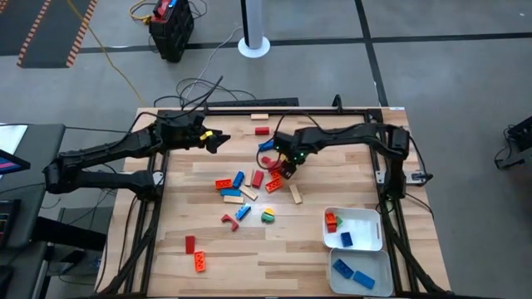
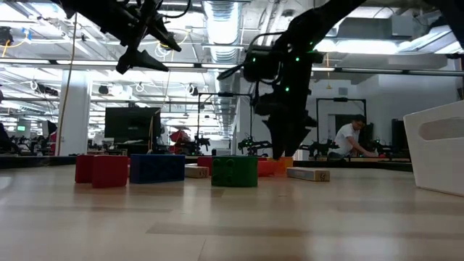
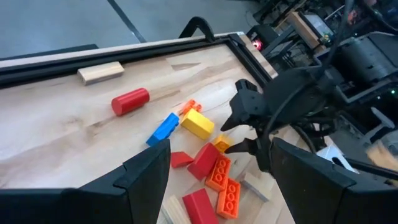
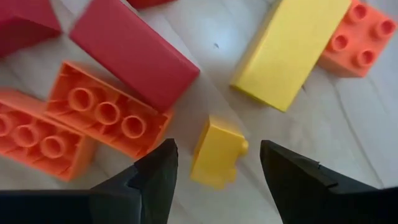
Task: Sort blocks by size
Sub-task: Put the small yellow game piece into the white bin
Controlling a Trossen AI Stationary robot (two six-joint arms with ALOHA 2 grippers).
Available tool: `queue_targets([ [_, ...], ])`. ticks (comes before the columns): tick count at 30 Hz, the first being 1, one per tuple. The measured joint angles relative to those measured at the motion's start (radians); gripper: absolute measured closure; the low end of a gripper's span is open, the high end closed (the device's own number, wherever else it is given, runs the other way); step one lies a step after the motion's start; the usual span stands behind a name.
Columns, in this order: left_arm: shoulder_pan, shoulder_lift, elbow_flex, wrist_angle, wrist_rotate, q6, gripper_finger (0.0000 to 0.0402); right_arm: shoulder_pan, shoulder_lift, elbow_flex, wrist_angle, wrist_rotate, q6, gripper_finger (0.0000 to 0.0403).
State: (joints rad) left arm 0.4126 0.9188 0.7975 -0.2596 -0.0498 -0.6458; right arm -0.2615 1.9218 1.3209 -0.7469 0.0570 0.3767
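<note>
Many blocks lie in a loose cluster (image 1: 258, 178) mid-table: red, orange, blue, yellow and tan ones. My right gripper (image 1: 287, 170) is low over the cluster's right part, pointing down and open. Its fingers (image 4: 155, 180) stand on either side of a small yellow block (image 4: 217, 152) lying on the table, with a gap at each side. A long yellow block (image 4: 292, 50), a red block (image 4: 134, 53) and orange bricks (image 4: 106, 115) lie close around it. My left gripper (image 1: 218, 139) hangs open and empty above the table's far left part.
Two white trays stand at the near right: one (image 1: 372, 218) holds orange and blue blocks, the other (image 1: 378, 264) blue ones. A tan block (image 1: 259, 117) and a red cylinder (image 1: 262, 130) lie at the far edge. Red and orange blocks (image 1: 195, 253) lie near left.
</note>
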Motion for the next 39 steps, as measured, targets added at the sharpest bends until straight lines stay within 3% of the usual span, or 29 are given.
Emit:
queue_targets([
  [6,0.0,0.0,0.0,0.0,0.018,0.051,0.0136,0.005,0.029,0.0,0.003,0.0,0.031,0.017],
  [14,0.0,0.0,0.0,0.0,0.018,0.127,0.0136,0.011,0.021,0.0,-0.054,-0.017,0.034,0.0291],
  [19,0.0,0.0,0.0,0.004,0.018,0.175,0.0136,0.048,-0.088,-0.001,-0.236,-0.051,-0.013,0.0291],
  [25,0.0,0.0,0.0,0.004,0.019,0.228,0.0136,0.221,-0.302,0.0,-0.376,-0.164,-0.016,0.0291],
  [28,0.0,0.0,0.0,0.004,0.029,0.226,0.0136,0.323,-0.397,-0.005,-0.399,-0.25,0.079,0.0291],
  [31,0.018,0.003,0.0,0.016,0.119,0.21,0.0136,0.424,-0.468,-0.046,-0.4,-0.291,0.25,0.0291],
  [39,0.032,0.045,-0.001,0.042,0.207,0.234,0.0136,0.635,-0.531,-0.21,-0.38,-0.284,0.654,0.0267],
])
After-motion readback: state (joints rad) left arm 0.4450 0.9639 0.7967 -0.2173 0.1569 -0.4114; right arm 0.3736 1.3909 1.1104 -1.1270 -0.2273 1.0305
